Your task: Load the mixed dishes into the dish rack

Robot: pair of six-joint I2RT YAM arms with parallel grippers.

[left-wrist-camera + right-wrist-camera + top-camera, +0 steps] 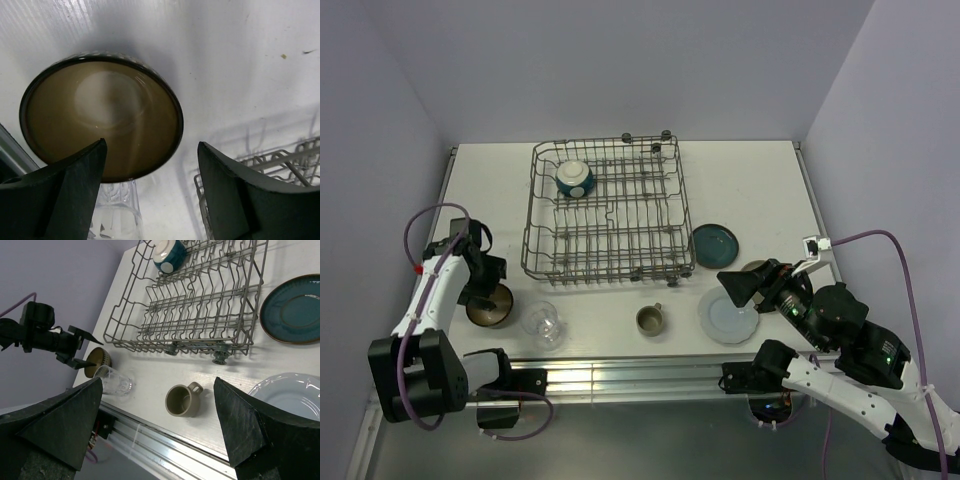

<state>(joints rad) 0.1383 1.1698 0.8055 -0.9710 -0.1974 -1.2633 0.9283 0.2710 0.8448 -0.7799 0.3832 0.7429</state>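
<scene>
Along the near edge of the white bench [760,180], four dishes stood in a loose row. At the left end was the dark brown bowl [102,122], upright, its tan inside showing. The left jaws hung directly above it, spread wide and holding nothing, one finger [60,195] over its near rim and the other finger [250,195] beyond its far side. Just right of the bowl stood the clear glass [544,325], upright. Farther right and well apart from it was the olive-grey mug [184,400], upright and open to the camera, with its handle turned towards the rack. At the right end lay the pale-blue plate [728,315], flat on the bench. The right jaws hovered above its far edge, also spread wide with nothing between them. Only an edge of the beige plate [756,265] showed behind those jaws (the rest was hidden). Just beyond, the teal plate [716,241] lay flat, close beside the rack's near-right corner. The dish rack [608,215], a square grey wire basket on small black wheels, sat in the middle of the bench towards the far side. The only dish in it was the teal bowl [573,179], which rested tipped among the tines in the far-left corner, showing its cream part. All the other dishes were on the bench outside the rack.
</scene>
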